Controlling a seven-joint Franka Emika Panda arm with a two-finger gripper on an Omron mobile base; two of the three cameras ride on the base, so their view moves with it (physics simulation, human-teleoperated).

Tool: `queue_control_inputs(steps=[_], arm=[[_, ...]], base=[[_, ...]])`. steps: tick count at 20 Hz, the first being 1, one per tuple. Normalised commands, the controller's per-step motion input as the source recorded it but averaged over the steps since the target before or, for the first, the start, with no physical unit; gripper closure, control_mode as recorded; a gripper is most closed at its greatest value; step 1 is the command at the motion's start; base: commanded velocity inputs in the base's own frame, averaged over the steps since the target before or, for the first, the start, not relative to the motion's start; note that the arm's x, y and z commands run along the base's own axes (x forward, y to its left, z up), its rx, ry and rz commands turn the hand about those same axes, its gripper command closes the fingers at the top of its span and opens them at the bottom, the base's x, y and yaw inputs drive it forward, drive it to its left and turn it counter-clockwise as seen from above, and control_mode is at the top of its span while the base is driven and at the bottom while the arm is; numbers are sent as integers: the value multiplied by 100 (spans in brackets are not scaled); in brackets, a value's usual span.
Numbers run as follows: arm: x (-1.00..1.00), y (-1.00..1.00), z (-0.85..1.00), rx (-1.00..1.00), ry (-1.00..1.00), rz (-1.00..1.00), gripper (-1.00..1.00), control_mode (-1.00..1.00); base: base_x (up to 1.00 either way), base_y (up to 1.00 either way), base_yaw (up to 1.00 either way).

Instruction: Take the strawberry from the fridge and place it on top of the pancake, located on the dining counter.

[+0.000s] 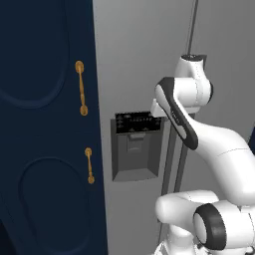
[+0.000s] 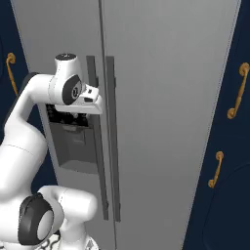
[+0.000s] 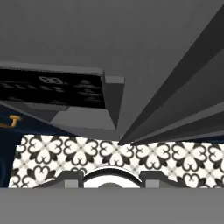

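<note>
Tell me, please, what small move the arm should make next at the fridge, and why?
Probably bring the tool onto the nearer door handle and grasp it. Both doors of the fridge are shut, so the strawberry inside cannot be reached, and the hand hangs in front of the dispenser panel, beside the handles, holding nothing.

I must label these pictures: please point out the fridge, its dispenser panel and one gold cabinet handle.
fridge [image 2: 171, 97]: right base view, bare right door.
dispenser panel [image 1: 137, 147]: left base view, recess.
gold handle [image 1: 81, 88]: left base view, middle of upper handle.
</note>
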Motion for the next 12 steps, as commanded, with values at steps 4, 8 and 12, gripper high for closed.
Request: queue_control_inputs(steps=[4,8,12], arm=[[0,0,0,0,0,0,-100,100],[0,0,0,0,0,0,-100,100],[0,0,0,0,0,0,-100,100]], base=[[-38,-19,-10],[-55,-23,-30],[-37,-25,-22]])
